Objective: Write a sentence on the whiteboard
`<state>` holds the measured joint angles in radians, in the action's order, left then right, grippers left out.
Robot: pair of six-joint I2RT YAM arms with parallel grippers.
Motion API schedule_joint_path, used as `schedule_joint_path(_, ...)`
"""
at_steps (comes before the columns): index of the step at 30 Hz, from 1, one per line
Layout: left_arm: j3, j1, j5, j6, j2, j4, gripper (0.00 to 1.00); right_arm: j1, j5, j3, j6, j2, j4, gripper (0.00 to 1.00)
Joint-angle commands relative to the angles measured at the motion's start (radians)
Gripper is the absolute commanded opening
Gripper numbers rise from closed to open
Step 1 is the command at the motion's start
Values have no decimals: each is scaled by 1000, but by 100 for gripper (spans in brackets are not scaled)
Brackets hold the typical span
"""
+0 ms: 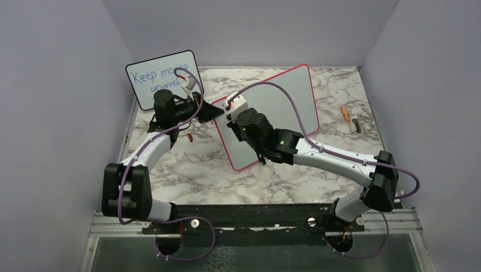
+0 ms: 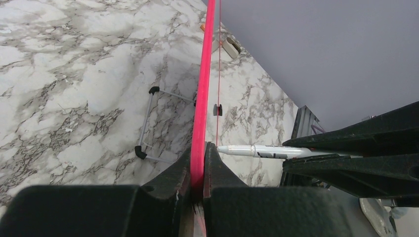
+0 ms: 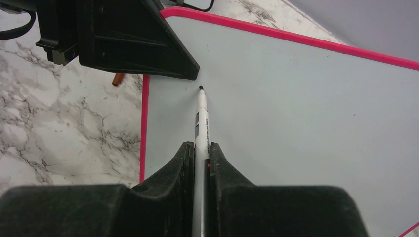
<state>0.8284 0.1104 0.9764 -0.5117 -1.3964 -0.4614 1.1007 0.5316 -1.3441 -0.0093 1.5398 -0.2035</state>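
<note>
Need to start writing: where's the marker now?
The marker is in the right gripper, mid right wrist view, tip near the edge of the whiteboard, beside the left gripper clamping it.

Behind left claw (image 1: 218,109), small board (image 1: 142,96): blue writing (image 1: 144,76) partly covered by arm and cable, middle word unreadable. Top view: whiteboard (image 1: 300,88) corner at both claws hidden under right wrist. Left wrist view: whiteboard edge-on, face unseen. Right wrist view: whiteboard cut off right of and below right claw (image 3: 200,153); rear of marker (image 3: 201,111) buried between claw fingers. Far right of right claw, orange item (image 1: 344,113) and dark item (image 1: 356,126): too small to identify. Beside left claw, reddish bit (image 1: 191,137): unclear.
</note>
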Motion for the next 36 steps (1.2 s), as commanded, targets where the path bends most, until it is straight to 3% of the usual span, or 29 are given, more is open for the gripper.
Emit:
schedule_joint_path(1, -2, 7, -4, 62, -29, 63, 0, 8, 33, -33, -1, 20, 1, 1)
schedule_joint_path(36, 0, 7, -7, 64, -33, 63, 0, 8, -29, -60, 91, 46, -219, 1)
